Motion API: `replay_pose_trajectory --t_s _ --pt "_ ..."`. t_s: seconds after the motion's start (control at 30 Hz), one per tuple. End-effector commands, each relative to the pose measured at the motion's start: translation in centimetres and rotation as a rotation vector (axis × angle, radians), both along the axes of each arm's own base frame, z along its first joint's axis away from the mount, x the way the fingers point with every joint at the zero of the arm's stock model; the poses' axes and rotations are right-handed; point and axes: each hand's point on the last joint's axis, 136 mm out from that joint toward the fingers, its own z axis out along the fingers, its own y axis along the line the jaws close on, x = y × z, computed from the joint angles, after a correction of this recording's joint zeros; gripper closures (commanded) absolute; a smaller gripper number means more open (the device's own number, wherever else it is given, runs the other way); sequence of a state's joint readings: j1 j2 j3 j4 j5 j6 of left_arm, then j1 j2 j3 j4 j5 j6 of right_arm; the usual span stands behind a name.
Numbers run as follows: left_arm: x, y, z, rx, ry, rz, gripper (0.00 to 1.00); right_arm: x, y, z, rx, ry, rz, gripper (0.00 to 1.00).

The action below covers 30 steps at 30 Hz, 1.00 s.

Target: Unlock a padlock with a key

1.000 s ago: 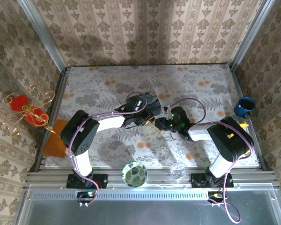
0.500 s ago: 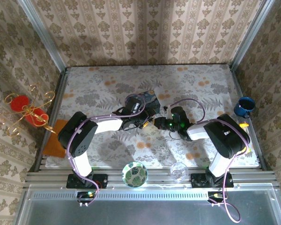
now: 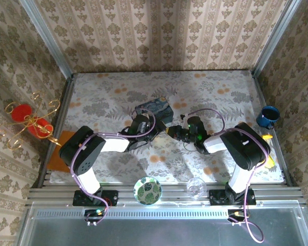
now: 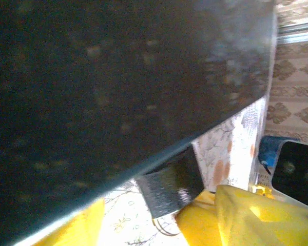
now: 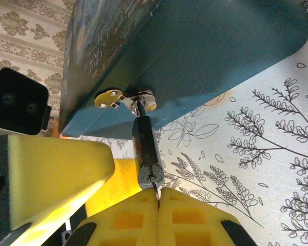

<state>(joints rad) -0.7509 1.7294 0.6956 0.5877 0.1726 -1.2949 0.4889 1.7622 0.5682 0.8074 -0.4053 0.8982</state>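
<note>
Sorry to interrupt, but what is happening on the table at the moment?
The right gripper is shut on a thin key, its tip at the keyhole of the small padlock hanging from the hasp of the blue tin. The left gripper sits beside the tin, fingers either side of the padlock.

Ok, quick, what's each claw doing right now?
Left gripper: open, straddling the padlock.
Right gripper: closed on the key in the padlock.

Looks down from above, 6 o'clock side, onto floral-patterned worktop [image 3: 220, 87]. From both wrists, peers very close at blue rectangular painted tin [image 5: 220, 41], shared with overhead.
</note>
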Motion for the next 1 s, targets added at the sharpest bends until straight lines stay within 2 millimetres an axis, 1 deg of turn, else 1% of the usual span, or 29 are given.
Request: replay_pose_trajectory --t_s 0.0,0.07,0.13,0.27,0.37,0.43,0.47,0.5,0.57,0.77,0.93,0.97 --pt "1.4 -0.8 2.2 -0.119 -0.143 0.047 0.53 0.9 0.7 1.6 0.068 -0.032 -0.005 1.00" --pt "1.8 -0.9 2.5 -0.174 -0.174 0.069 0.57 0.8 0.7 1.5 0.077 -0.028 -0.010 1.00" --pt "2.1 -1.1 2.3 -0.203 -0.173 0.081 0.58 0.8 0.7 1.6 0.087 -0.026 -0.014 1.00" --pt "1.8 -1.5 1.0 -0.185 -0.136 0.075 0.59 0.7 0.6 1.5 0.101 -0.021 -0.020 1.00" --pt "1.7 -1.7 1.0 -0.171 -0.143 0.069 0.59 0.8 0.7 1.4 0.100 -0.018 -0.021 1.00" --pt "1.7 -1.6 1.1 -0.164 -0.151 0.068 0.62 0.8 0.8 1.2 0.101 -0.016 -0.020 1.00" --pt "1.7 -1.6 1.2 -0.163 -0.154 0.069 0.65 0.9 0.8 1.3 0.105 -0.015 -0.021 1.00" --pt "1.7 -1.6 1.2 -0.163 -0.156 0.068 0.66 0.9 0.8 1.3 0.106 -0.016 -0.022 1.00" --pt "1.8 -1.6 1.2 -0.162 -0.157 0.069 0.73 1.0 0.9 1.2 0.108 -0.015 -0.023 1.00" --pt "1.5 -1.7 1.0 -0.167 -0.153 0.063 0.89 1.4 1.0 1.2 0.129 -0.015 -0.032 1.00" --pt "1.0 -2.0 1.0 -0.172 -0.155 0.043 1.00 1.7 1.1 1.9 0.167 -0.022 -0.044 1.00" --pt "0.8 -2.1 1.0 -0.170 -0.154 0.036 1.00 1.8 1.2 2.1 0.176 -0.025 -0.047 1.00"
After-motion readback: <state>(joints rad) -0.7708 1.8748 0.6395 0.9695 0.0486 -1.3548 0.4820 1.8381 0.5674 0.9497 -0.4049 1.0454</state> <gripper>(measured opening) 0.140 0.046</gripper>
